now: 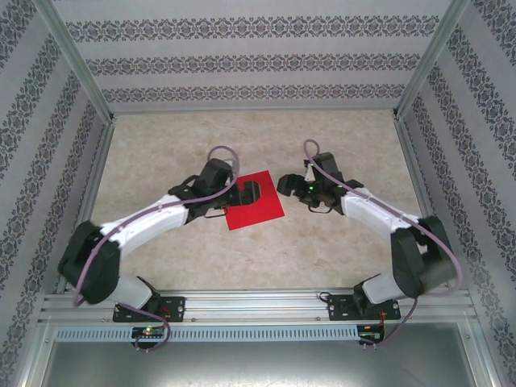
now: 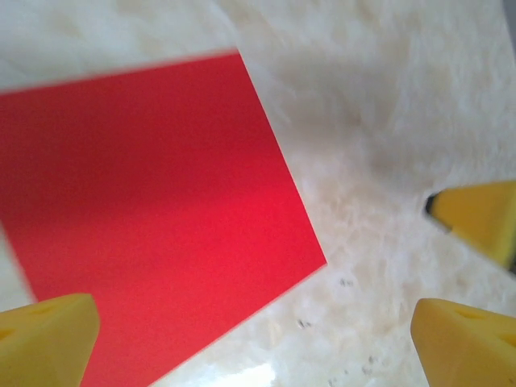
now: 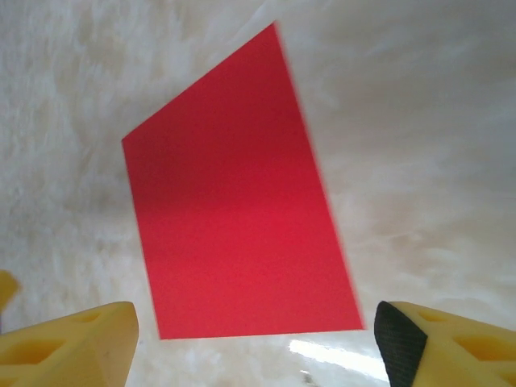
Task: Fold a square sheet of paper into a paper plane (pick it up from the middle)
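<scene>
Paper: the square sheet of paper [image 1: 256, 201] is lying flat on the table [image 1: 339, 250], roughly mid-table and turned a bit, so its edges run skewed to the table's.
Look: bright red, plain, sharp corners, pretty hard to miss on that pale marbled top.
Left gripper: from overhead the left gripper [image 1: 242, 192] hangs over the sheet's left edge, its dark fingers overlapping the red there. It's not touching the paper, but honestly can't tell how far above it.
Left pincer: spread wide. In its wrist cam the yellow fingertips [image 2: 48, 343] sit way out at the two bottom corners, and nothing is pinched between them.
Left wrist cam: the sheet covers the left half, with one corner pointing right and bare table beyond it.
Right gripper: the right gripper [image 1: 289, 185] sits just off the sheet's upper right corner, near the paper but apart from it as seen from above.
Right pincer: jaws stand apart too, one finger plain yellow and the other with a black pad, and they're gripping nothing.
Right wrist cam: the whole sheet lies ahead of the fingers, with its near edge running across the gap between them.
Arms: both reach inward from the near edge, so the grippers face each other across the sheet.
</scene>
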Robot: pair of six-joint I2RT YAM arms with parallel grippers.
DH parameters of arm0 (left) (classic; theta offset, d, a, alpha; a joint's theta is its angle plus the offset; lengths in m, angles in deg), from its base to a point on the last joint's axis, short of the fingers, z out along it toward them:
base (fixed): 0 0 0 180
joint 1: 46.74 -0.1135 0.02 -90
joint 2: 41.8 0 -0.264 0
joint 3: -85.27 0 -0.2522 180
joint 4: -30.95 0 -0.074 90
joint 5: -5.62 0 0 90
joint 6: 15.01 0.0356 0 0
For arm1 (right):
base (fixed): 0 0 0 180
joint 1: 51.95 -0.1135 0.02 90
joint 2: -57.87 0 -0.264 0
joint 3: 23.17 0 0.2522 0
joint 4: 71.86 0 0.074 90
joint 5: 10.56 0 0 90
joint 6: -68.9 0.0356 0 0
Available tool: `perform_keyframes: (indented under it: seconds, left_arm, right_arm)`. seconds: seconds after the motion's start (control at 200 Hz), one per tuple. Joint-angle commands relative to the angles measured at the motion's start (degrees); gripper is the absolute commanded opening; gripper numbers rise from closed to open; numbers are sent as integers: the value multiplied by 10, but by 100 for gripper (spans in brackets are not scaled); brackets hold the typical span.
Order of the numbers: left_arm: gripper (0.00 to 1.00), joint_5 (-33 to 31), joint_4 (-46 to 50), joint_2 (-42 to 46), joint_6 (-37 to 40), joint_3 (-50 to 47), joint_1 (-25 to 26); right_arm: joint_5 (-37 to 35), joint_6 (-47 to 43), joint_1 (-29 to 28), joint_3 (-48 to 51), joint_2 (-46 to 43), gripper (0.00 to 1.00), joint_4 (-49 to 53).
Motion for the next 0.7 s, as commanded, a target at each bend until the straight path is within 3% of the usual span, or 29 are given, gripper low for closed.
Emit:
perform_keyframes:
  seconds: [0.0, 0.18, 0.325, 0.694]
  left_arm:
    - [100, -112, 6, 50, -22, -47, -18]
    - [100, -167, -11, 110, -22, -89, -22]
    - [100, -204, -44, 139, -38, -118, -22]
    - [100, -208, -49, 166, -44, -130, -22]
  right_arm:
    - [33, -2, -40, -57, 57, 79, -1]
    - [72, -13, -63, -160, 175, 76, 30]
    - [60, -12, -78, -221, 248, 76, 57]
    - [2, 28, -70, -172, 280, 75, 39]
